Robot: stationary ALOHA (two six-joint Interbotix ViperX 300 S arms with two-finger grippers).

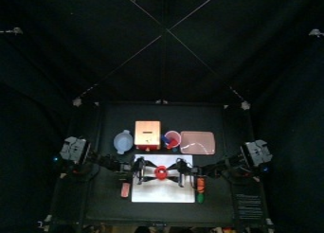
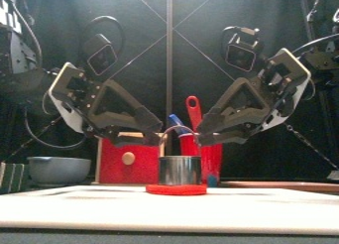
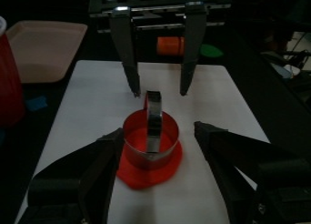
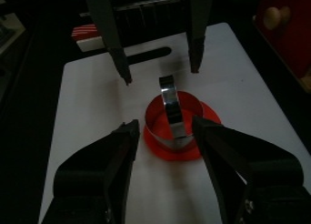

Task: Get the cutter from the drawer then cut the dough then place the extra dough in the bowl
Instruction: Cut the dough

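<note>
the round metal cutter with a wire handle (image 2: 180, 171) stands on the flat disc of red dough (image 2: 176, 189), which lies in the middle of the white cutting board (image 2: 79, 198). the left gripper (image 2: 139, 137) and the right gripper (image 2: 219, 139) hang tilted toward each other just above the cutter, one from each side. both have their jaws spread wide, hold nothing and do not touch the cutter. behind the board stand the pale wooden box with a red drawer front (image 2: 126, 155), the blue-grey bowl with two small handles (image 2: 54, 169) to its left, the red cup (image 2: 209, 157) holding a blue toy knife (image 2: 173, 122) and a red toy knife (image 2: 192, 107), and the flat pink tray (image 1: 198, 140) at the right.
</note>
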